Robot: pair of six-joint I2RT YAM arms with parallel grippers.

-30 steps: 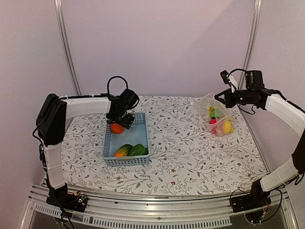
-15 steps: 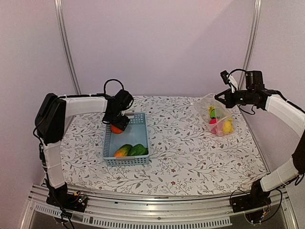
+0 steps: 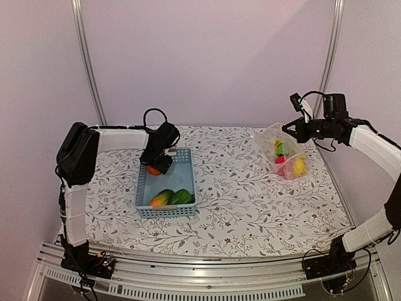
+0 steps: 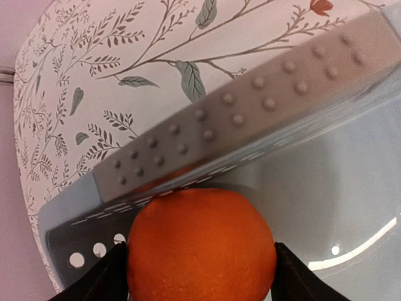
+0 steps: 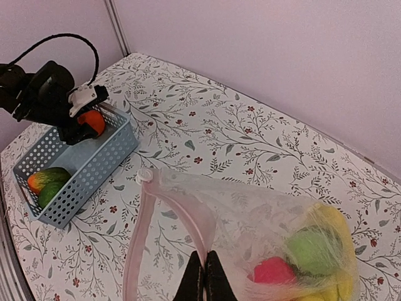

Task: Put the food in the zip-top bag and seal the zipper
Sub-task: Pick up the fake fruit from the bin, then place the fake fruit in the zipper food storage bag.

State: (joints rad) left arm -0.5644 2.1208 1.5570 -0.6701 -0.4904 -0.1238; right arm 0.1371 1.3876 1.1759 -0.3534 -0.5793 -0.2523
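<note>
An orange (image 4: pixel 200 244) lies in the back left corner of the light blue basket (image 3: pixel 166 212). My left gripper (image 3: pixel 156 164) is down in that corner, and its two fingers press on either side of the orange (image 3: pixel 152 170). My right gripper (image 5: pixel 205 273) is shut on the pinkish zipper strip (image 5: pixel 188 219) of the clear zip-top bag (image 5: pixel 250 213) and holds the mouth up and open. The bag (image 3: pixel 285 153) holds a green piece (image 5: pixel 313 248), a red piece (image 5: pixel 272 271) and yellow pieces (image 5: pixel 335 226).
An orange-green piece (image 3: pixel 161 198) and a green piece (image 3: pixel 182 197) lie at the basket's near end. The basket's dotted rim (image 4: pixel 250 106) runs close behind the orange. The flowered tablecloth (image 3: pixel 238 188) lies between basket and bag. Metal posts stand at the back corners.
My left gripper has come down a little over the orange in the basket's back corner and its wrist has turned. The orange stays in place. The right arm and bag have not moved.
</note>
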